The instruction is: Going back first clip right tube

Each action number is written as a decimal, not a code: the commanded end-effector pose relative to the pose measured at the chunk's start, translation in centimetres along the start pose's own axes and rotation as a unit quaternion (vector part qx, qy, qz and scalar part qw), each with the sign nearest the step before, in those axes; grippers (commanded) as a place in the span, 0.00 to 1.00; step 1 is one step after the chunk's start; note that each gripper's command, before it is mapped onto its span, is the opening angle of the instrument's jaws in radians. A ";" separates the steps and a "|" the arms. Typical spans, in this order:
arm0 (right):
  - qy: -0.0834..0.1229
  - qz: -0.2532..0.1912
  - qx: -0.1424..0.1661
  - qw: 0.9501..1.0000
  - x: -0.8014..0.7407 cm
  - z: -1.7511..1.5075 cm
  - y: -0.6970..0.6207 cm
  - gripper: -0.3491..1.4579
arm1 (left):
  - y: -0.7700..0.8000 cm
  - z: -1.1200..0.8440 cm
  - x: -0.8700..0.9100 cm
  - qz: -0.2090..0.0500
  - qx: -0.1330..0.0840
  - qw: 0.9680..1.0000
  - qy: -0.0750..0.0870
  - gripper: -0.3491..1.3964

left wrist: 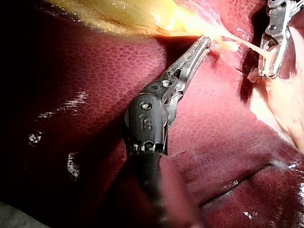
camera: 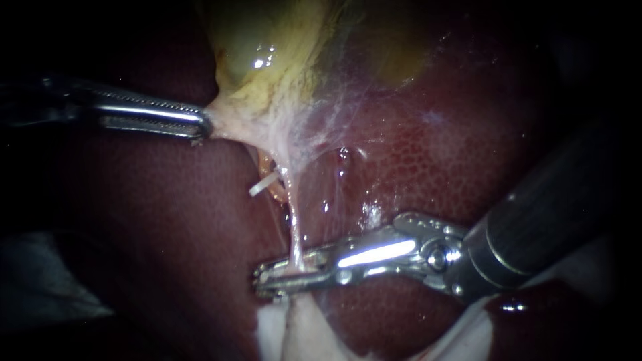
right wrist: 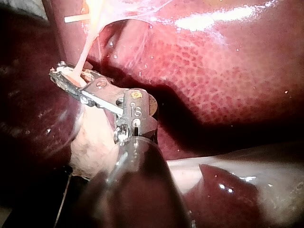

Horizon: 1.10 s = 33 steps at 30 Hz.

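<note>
In the endoscope view, the left instrument (camera: 200, 126) comes in from the dark, and most of its shaft is hard to see. Its jaws are closed tight on the bottom tip of the yellow gallbladder (camera: 267, 67). A thin pale tube (camera: 294, 234) runs down from there over the red liver (camera: 435, 154). A small white clip (camera: 265, 182) sticks out beside the top part of the tube, and I cannot see what it sits on. The right instrument (camera: 259, 279) reaches in low down. Its jaws are a little bit apart, and the tube goes down between them. The edges of this view are black. In the left wrist view, the left instrument (left wrist: 205, 42) has its closed jaws at the gallbladder (left wrist: 142, 19), but the very tip is hidden in the tissue. The tube (left wrist: 247, 45) stretches ahead to the right instrument (left wrist: 268, 71), which is cut off at the edge. In the right wrist view, the right instrument (right wrist: 57, 76) has the tube (right wrist: 85, 52) coming down into its jaws, and the bright glare hides the tube's top. The clip (right wrist: 76, 19) is farther along, beside the tube. The dark shaft blocks much of what lies under it.
</note>
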 end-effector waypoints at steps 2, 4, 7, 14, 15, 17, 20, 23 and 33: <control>0.000 0.000 -0.001 1.000 0.00 0.02 0.02 0.08 | 0.00 0.00 0.00 0.000 0.000 1.000 0.000 0.00; 0.003 -0.024 -0.004 1.000 0.01 0.04 0.04 0.24 | 0.00 0.00 0.00 0.000 0.000 1.000 0.000 0.00; 0.011 -0.039 -0.015 0.999 0.03 0.07 0.09 0.40 | -0.01 0.00 0.00 0.000 0.000 1.000 0.000 0.00; 0.022 -0.069 -0.094 0.993 0.05 -0.02 0.30 0.46 | -0.01 -0.01 0.00 0.000 0.000 1.000 0.000 0.00; 0.023 -0.074 -0.101 0.992 0.05 -0.06 0.33 0.46 | -0.01 -0.01 0.00 0.000 0.000 1.000 0.000 0.00; 0.025 -0.079 -0.117 0.990 0.06 -0.13 0.39 0.47 | -0.01 -0.01 -0.01 0.000 -0.001 1.000 0.000 0.00; 0.025 -0.085 -0.129 0.988 0.06 -0.25 0.43 0.47 | -0.01 -0.01 -0.01 0.000 -0.001 1.000 0.000 0.00; 0.020 -0.095 -0.134 0.986 0.07 -0.35 0.41 0.47 | -0.01 -0.03 -0.01 0.000 -0.001 1.000 0.000 0.00; -0.066 -0.263 -0.156 0.950 0.24 -0.89 -0.05 0.47 | -0.01 -0.06 -0.01 0.000 -0.002 1.000 0.000 0.00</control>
